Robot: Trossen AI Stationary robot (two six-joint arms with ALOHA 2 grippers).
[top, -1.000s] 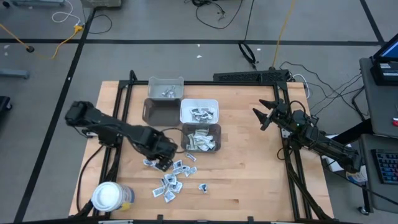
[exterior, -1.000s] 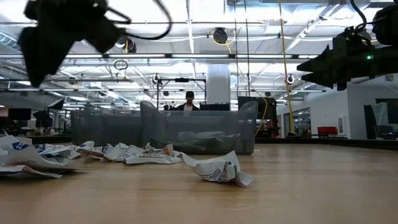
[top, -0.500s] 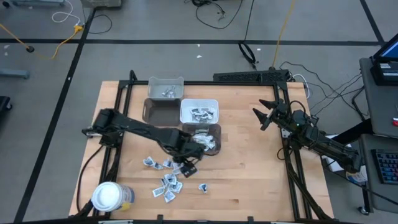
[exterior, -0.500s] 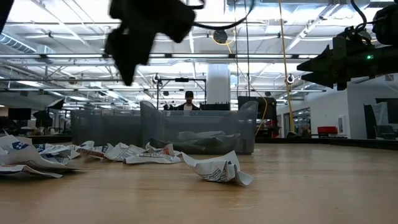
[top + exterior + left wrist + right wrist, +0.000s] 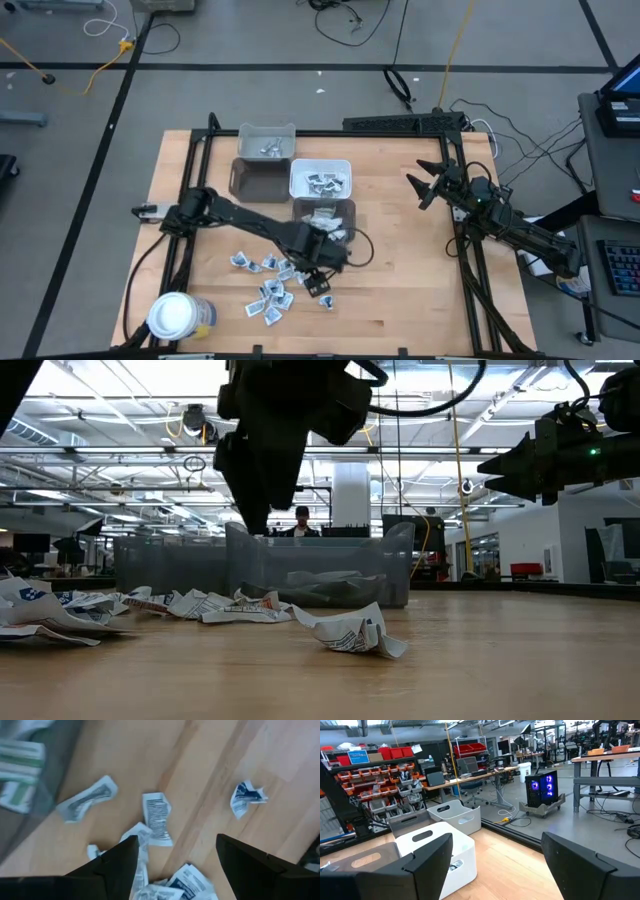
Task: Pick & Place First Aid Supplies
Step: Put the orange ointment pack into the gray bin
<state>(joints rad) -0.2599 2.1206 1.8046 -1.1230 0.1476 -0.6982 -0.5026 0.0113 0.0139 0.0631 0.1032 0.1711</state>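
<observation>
Left gripper [image 5: 322, 284] is out over the middle of the table, stretched across from its base, hanging above the scatter of first aid packets [image 5: 272, 290] on the wooden table [image 5: 400, 290]. Its fingers [image 5: 117, 865] are spread apart with nothing between them, bare wood and crumpled paper showing through the gap. Right beneath it lies a white packet with dark print [image 5: 157, 816], and a blue-printed packet [image 5: 246, 797] sits off on its own, apart from the rest. From table height, that lone crumpled packet [image 5: 352, 631] lies nearest the camera, with the others [image 5: 60, 610] strung out along the wood. Behind the pile stand the bins: a dark grey bin [image 5: 323, 222] with packets and pale-green strips inside, a white bin [image 5: 320, 178] holding a few more. A white-lidded jar [image 5: 172, 316] sits at the near left corner. Right gripper [image 5: 425, 186] waits over the table's right side, fingers wide and empty.
</observation>
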